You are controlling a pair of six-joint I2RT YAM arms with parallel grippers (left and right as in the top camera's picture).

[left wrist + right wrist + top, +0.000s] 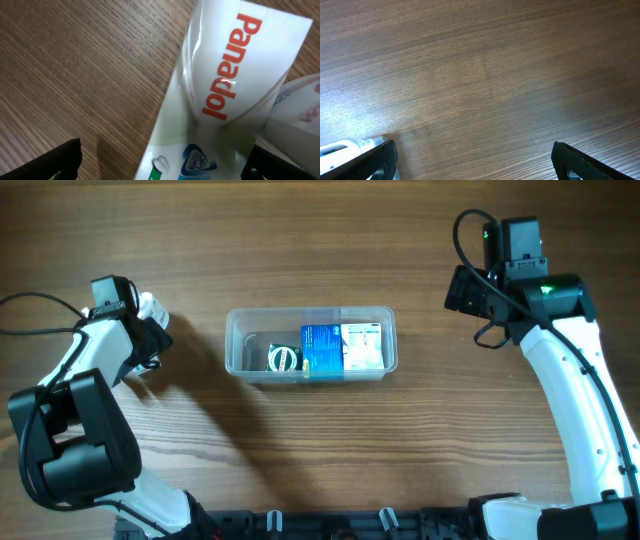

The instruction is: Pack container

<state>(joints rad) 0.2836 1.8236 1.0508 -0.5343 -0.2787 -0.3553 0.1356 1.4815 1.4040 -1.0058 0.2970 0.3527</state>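
The clear plastic container (240,330) stands mid-table and holds a blue box (320,348), a white box (364,346) and a small round green-and-white item (282,358). My left gripper (150,338) is at the far left, open. In the left wrist view its fingers (165,162) are spread wide around a white Panadol box (230,70) lying on the wood, with the left finger well clear of it. My right gripper (465,290) is open and empty to the right of the container, and its wrist view (475,160) shows bare wood between the fingers.
A white rounded object (300,105) lies against the Panadol box's right side, and shows as white in the overhead view (150,307). A small white-and-blue thing (340,147) peeks in at the lower left of the right wrist view, partly behind the finger.
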